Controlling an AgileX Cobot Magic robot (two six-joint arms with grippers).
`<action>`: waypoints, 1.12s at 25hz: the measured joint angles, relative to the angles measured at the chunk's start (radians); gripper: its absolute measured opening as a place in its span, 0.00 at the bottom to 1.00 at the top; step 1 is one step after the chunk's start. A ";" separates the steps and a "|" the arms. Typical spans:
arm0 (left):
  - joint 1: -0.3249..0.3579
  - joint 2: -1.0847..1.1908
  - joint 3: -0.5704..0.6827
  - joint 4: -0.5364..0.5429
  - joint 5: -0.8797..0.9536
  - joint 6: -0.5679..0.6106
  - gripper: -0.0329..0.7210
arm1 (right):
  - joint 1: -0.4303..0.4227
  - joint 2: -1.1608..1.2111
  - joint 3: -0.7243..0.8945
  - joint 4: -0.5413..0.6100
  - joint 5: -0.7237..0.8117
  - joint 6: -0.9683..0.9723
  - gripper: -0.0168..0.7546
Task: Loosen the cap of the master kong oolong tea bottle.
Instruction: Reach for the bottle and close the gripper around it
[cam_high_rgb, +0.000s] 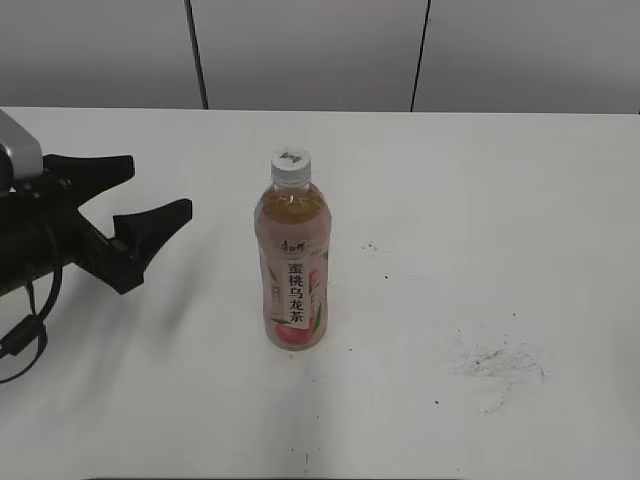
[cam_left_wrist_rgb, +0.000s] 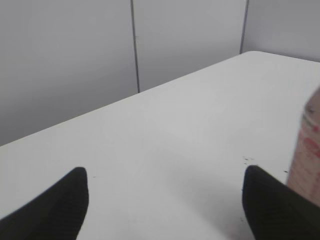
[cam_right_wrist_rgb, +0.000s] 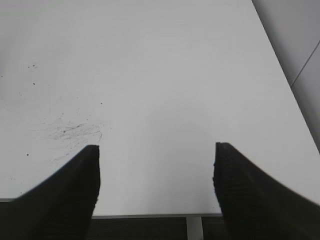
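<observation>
The master kong oolong tea bottle (cam_high_rgb: 292, 265) stands upright mid-table, filled with amber-pink tea and wrapped in a pink peach label with a white strip of black characters. Its white cap (cam_high_rgb: 290, 164) with a dark mark sits on the neck. My left gripper (cam_high_rgb: 158, 188) hangs open to the left of the bottle at about shoulder height, clear of it. In the left wrist view the left gripper (cam_left_wrist_rgb: 165, 172) has only table between its fingers, and the bottle (cam_left_wrist_rgb: 308, 150) shows blurred at the right edge. My right gripper (cam_right_wrist_rgb: 157, 146) is open over the table's near edge and holds nothing.
The white table (cam_high_rgb: 480, 200) carries a grey scuff patch (cam_high_rgb: 497, 362) at front right and a few dark specks (cam_high_rgb: 369, 247). A panelled grey wall (cam_high_rgb: 320, 50) runs behind the table. The table's front edge (cam_right_wrist_rgb: 150, 216) lies just under the right gripper.
</observation>
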 joint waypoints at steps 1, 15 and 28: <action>0.000 0.000 0.000 0.027 0.000 -0.001 0.79 | 0.000 0.000 0.000 0.000 0.000 0.000 0.71; -0.003 0.000 0.000 0.293 0.000 -0.079 0.76 | 0.000 0.000 0.000 0.000 0.000 0.000 0.71; -0.199 0.000 -0.021 0.107 0.000 -0.088 0.85 | 0.000 0.000 0.000 0.000 0.000 0.000 0.71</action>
